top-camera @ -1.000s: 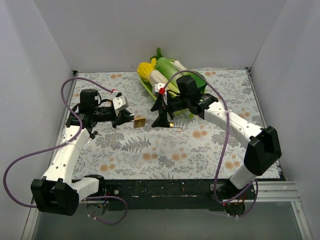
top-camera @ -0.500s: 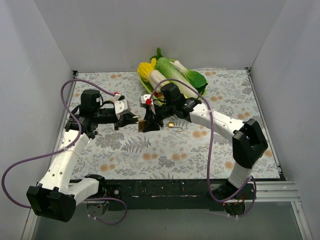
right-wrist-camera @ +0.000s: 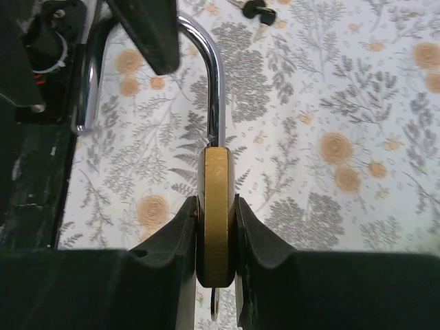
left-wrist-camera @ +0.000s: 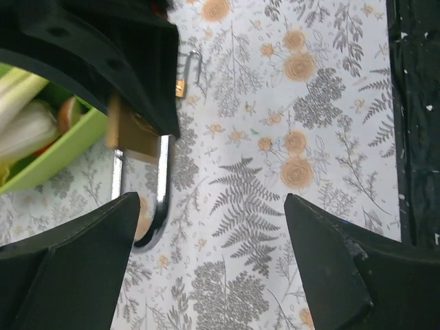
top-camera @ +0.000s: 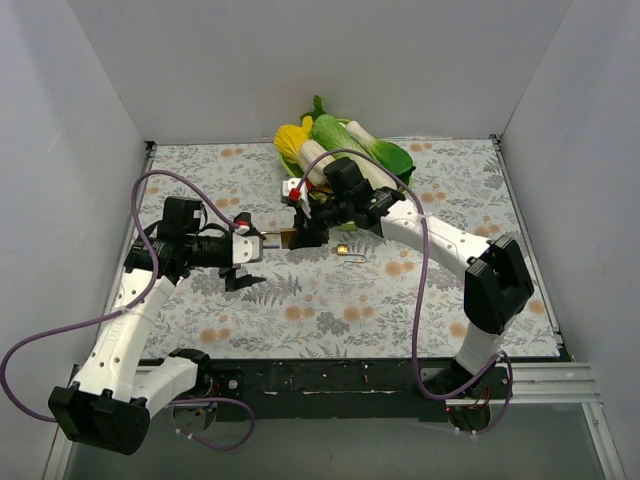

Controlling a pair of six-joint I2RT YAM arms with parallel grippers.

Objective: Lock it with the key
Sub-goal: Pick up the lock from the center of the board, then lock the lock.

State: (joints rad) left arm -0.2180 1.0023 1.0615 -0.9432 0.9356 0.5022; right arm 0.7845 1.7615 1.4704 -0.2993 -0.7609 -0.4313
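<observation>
While the right gripper [right-wrist-camera: 215, 234] clamped the flat brass padlock [right-wrist-camera: 216, 179], the left gripper [left-wrist-camera: 212, 206] stood wide open and empty near its chrome shackle [left-wrist-camera: 163, 179].
The small key [left-wrist-camera: 180, 87] lay just beside the right jaws; fetching it likely fell to the left next.

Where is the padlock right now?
In the top view, the padlock is mid-table, its brass body clamped in the right gripper, shackle pointing toward the open left gripper.

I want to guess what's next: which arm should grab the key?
Left, probably. The left gripper is open and empty; the right gripper grips the padlock. The key lies loose on the table nearby.
</observation>
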